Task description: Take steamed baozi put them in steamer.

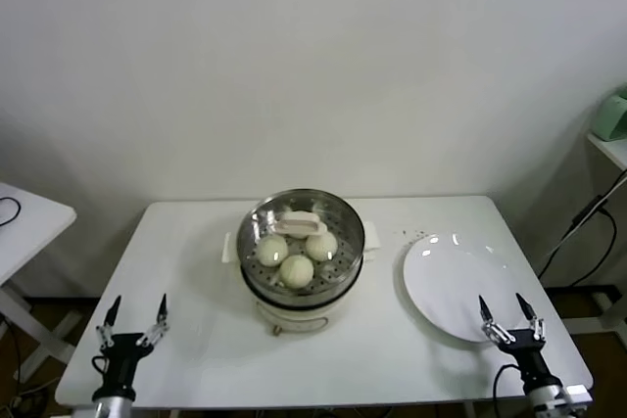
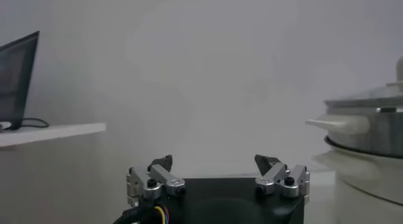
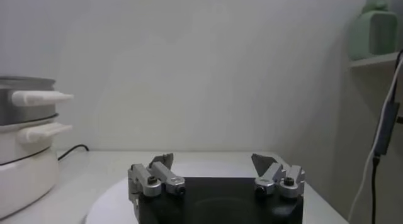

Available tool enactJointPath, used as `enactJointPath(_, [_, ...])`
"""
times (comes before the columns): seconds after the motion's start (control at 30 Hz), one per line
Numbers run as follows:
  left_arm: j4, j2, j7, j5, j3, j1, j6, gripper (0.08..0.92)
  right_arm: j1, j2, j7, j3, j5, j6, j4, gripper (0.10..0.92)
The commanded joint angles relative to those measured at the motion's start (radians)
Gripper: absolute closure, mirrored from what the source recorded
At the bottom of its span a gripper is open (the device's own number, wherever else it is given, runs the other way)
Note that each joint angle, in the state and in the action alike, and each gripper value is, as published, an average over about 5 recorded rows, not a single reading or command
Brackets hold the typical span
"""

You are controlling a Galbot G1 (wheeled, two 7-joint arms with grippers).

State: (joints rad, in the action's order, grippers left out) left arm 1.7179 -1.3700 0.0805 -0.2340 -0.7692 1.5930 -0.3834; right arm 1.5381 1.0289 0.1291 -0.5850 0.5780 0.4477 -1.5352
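Nearest me, left gripper (image 1: 136,315) and right gripper (image 1: 508,312) sit wide open, holding nothing, at the table's (image 1: 186,242) front corners; beyond, white plate (image 1: 453,286) lies bare, and mid-table the steamer (image 1: 301,234) holds three visible baozi (image 1: 296,269) under a glass lid (image 1: 294,214).

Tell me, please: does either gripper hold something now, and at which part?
Nothing is held. The left gripper and the right gripper are both open and empty, low at the table's front corners.
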Motion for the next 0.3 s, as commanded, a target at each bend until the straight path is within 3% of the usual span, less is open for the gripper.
enactJointPath(0.03, [-0.047,0.003,0.005,-0.053,-0.025,0.012,-0.060,0.177,0.005,0.002,0.002,-0.002,-0.004,0.002,-0.001,0.203])
enactJointPath(0.3, [-0.032,0.007,0.008,-0.052,-0.026,0.015,-0.057,0.177,0.002,0.002,0.003,-0.002,-0.006,0.004,0.000,0.203])
